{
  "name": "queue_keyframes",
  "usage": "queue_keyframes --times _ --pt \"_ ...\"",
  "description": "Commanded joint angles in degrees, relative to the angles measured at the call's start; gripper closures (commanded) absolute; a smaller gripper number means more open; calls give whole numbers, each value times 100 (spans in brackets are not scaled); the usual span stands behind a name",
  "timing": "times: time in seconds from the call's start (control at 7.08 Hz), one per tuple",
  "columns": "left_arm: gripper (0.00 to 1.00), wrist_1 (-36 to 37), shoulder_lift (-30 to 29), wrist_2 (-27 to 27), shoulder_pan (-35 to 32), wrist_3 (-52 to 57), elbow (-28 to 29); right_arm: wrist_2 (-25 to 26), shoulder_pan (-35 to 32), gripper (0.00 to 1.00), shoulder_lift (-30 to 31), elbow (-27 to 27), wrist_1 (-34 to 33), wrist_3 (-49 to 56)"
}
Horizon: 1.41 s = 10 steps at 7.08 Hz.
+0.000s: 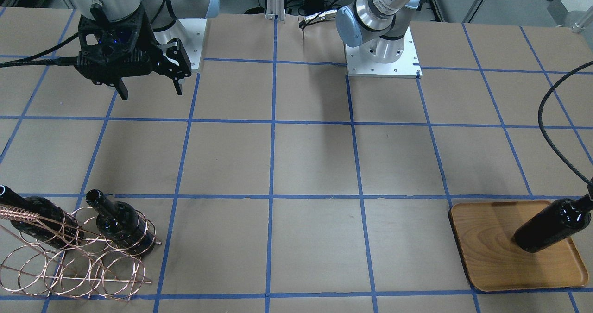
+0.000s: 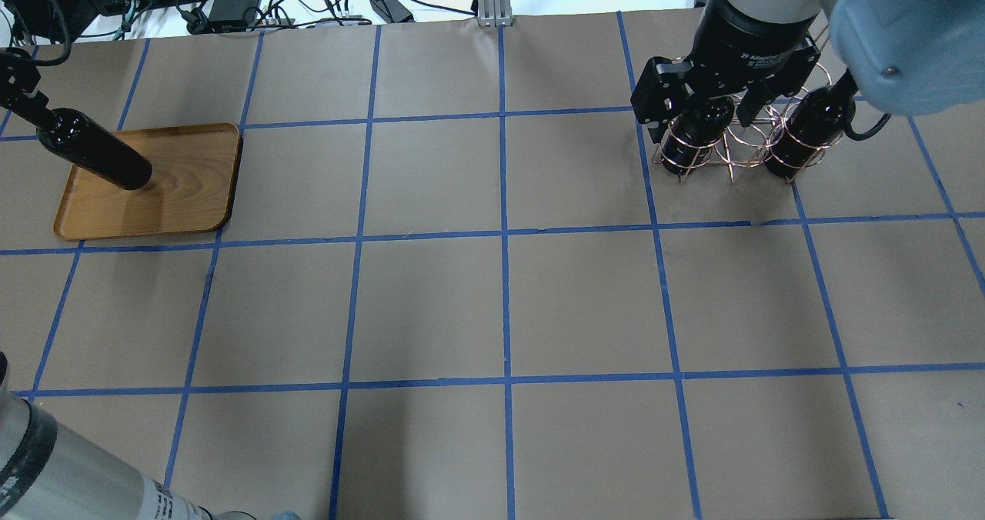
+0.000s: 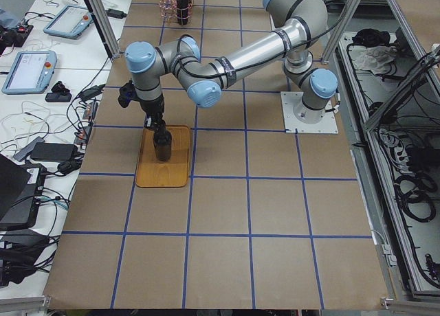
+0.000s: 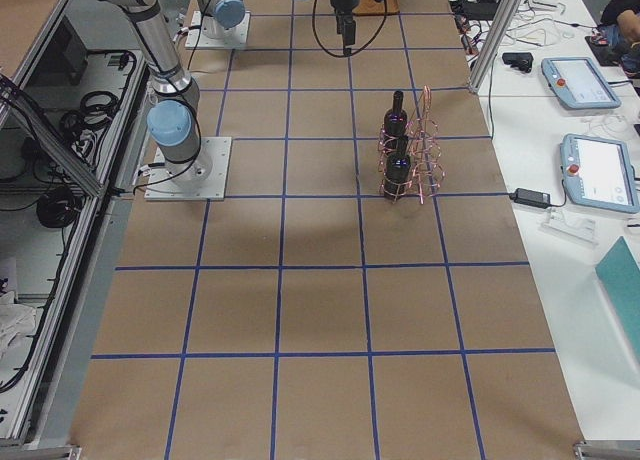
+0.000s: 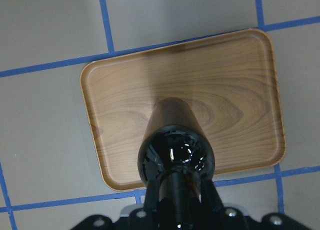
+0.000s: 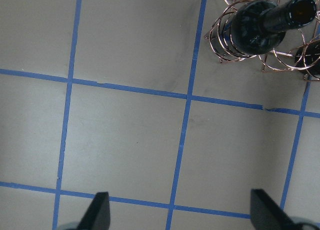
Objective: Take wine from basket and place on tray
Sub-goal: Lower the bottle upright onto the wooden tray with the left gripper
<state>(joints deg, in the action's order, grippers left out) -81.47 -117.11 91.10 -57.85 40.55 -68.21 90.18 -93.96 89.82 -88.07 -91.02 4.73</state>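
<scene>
- Left wrist view: the left tool (image 5: 180,187) is clenched on the neck of the wine (image 5: 176,150), which stands over the tray (image 5: 210,80). The bottle's own body hides its base.
- Right wrist view: the right tool (image 6: 182,210) is released, its fingertips (image 6: 100,210) spread over bare counter (image 6: 125,140). The basket (image 6: 227,37) is cut off at the top corner.
- Front-facing view: the wine's base meets the tray near its middle. The left tool is cut off at the frame edge. The basket holds two other bottles (image 1: 118,222), well apart from the right tool.
- Overhead view: the right tool covers the basket's top, and the left tool is mostly out of frame.
- Left side view: the wine is upright. Whether its base touches the tray is too small for me to judge.
- Right side view: the tray and wine are mostly cropped at the top edge.
</scene>
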Motion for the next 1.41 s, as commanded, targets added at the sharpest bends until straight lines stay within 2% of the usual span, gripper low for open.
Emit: queue_keyframes --times 0.0,0.14,0.42,0.71,0.99,1.27 --pt "82 17 -22 -4 19 -3 -8 0 0 0 0 0 14 2" --pt "67 8 -22 -13 28 5 -17 0 0 0 0 0 14 2" --pt "28 17 -5 -13 37 58 -52 0 0 0 0 0 -12 2" --pt "24 0 56 -4 63 58 -60 0 0 0 0 0 -30 2" --pt "23 -219 363 -100 -24 50 -61 -9 -9 0 0 0 -30 -16" --pt "24 -1034 985 -145 -523 -38 -139 -9 -9 0 0 0 -56 10"
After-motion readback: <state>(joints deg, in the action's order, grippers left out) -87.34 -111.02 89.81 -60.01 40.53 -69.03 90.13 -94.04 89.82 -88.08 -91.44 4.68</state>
